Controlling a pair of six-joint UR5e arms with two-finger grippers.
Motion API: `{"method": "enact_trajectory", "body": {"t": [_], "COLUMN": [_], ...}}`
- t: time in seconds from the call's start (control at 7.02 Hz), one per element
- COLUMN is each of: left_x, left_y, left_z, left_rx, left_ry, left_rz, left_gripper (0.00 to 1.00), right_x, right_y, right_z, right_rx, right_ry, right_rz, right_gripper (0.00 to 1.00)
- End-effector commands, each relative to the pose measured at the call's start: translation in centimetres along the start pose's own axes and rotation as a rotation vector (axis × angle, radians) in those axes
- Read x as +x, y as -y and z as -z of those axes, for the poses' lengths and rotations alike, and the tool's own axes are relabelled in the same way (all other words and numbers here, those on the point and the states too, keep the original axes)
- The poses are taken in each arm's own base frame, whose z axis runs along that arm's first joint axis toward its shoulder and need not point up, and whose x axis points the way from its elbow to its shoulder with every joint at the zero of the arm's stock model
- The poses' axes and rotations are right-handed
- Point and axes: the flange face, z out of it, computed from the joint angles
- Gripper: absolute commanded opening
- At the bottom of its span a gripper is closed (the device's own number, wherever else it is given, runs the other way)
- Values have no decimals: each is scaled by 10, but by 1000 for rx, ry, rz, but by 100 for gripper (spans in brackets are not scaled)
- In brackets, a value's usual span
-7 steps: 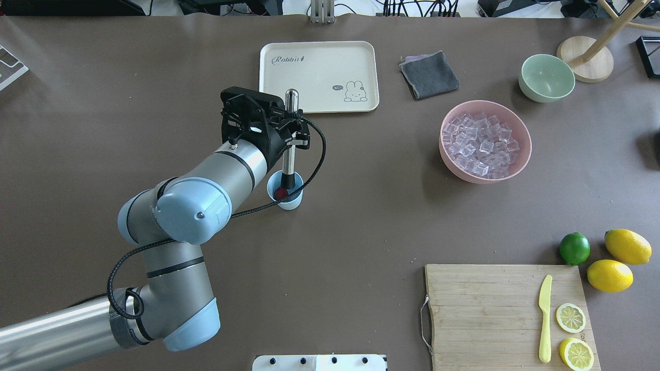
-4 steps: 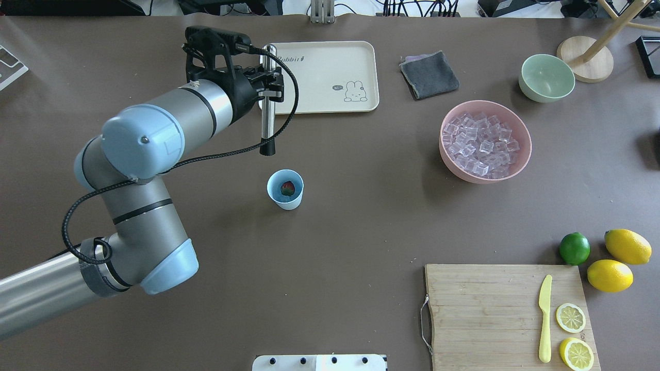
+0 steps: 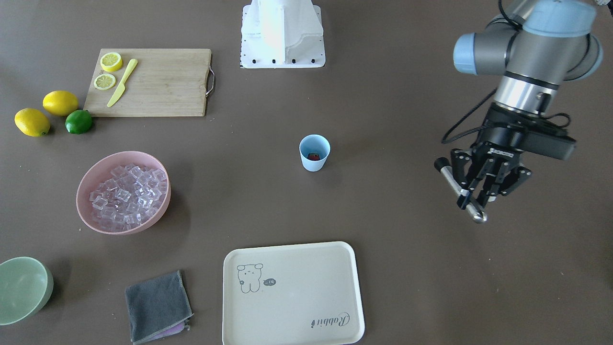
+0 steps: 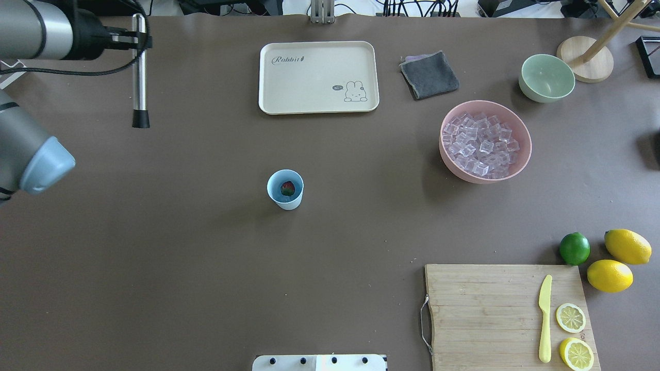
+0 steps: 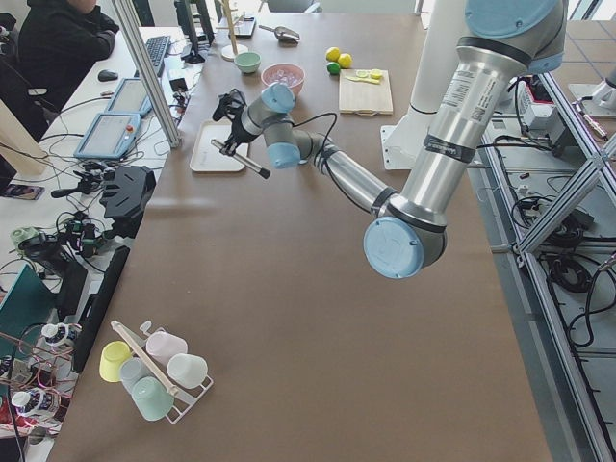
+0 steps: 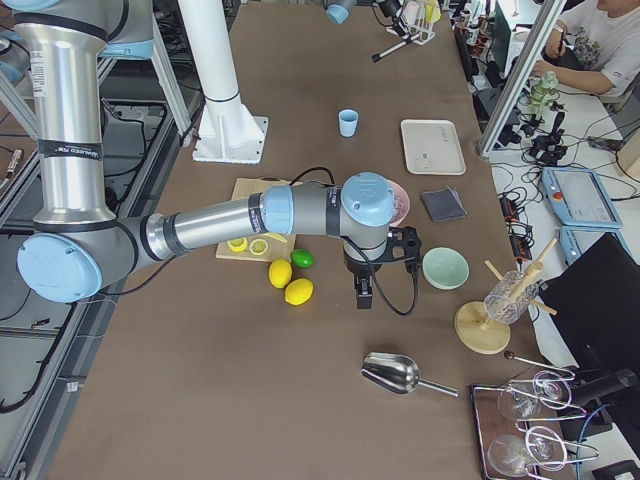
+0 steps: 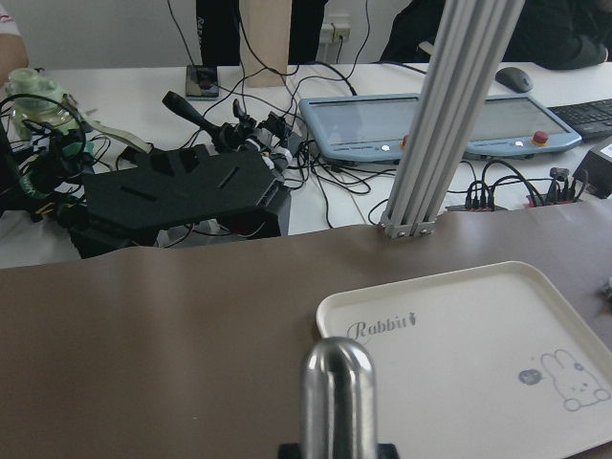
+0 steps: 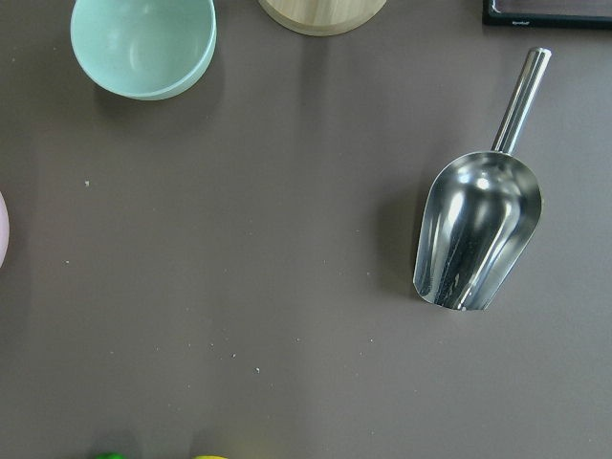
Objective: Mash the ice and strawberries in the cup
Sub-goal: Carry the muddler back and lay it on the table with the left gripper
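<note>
Jaws of the left gripper [image 3: 479,194] are clamped on the muddler [image 4: 138,67] at the overhead frame's upper left, black tip down-frame. The cup [image 4: 293,202], strawberry [image 4: 287,188] inside, is found mid-frame, well to the lower right; the right gripper [image 6: 364,294] is empty, but whether it is open or closed cannot be told.

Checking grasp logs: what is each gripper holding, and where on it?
Left gripper grips the muddler on its shaft near the rounded metal end, away from the black tip. Right gripper: nothing; whether it is open or closed, cannot tell, seen only from the side.
</note>
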Motion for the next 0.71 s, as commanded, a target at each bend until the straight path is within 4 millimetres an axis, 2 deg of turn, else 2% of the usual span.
{"method": "enact_trajectory", "body": {"t": [0.0, 0.14, 0.28, 0.43, 0.57], "left_x": [-172, -217, -243, -265, -260], "left_y": [-42, -89, -117, -149, -166], "left_z": [34, 33, 30, 19, 4], "left_rx": [-172, -254, -302, -368, -406], "left_ry": [112, 165, 197, 204, 195], "left_rz": [-13, 3, 32, 51, 35], "left_gripper": [0, 0, 0, 0, 0], "right_x": [5, 14, 4, 8, 8], "right_y": [-7, -15, -2, -4, -12], "right_z": [-3, -7, 9, 5, 5], "right_rx": [-5, -6, 22, 19, 19], "right_ry": [13, 16, 19, 16, 18], "right_rz": [-11, -17, -6, -11, -9], "right_gripper": [99, 99, 99, 99, 99]}}
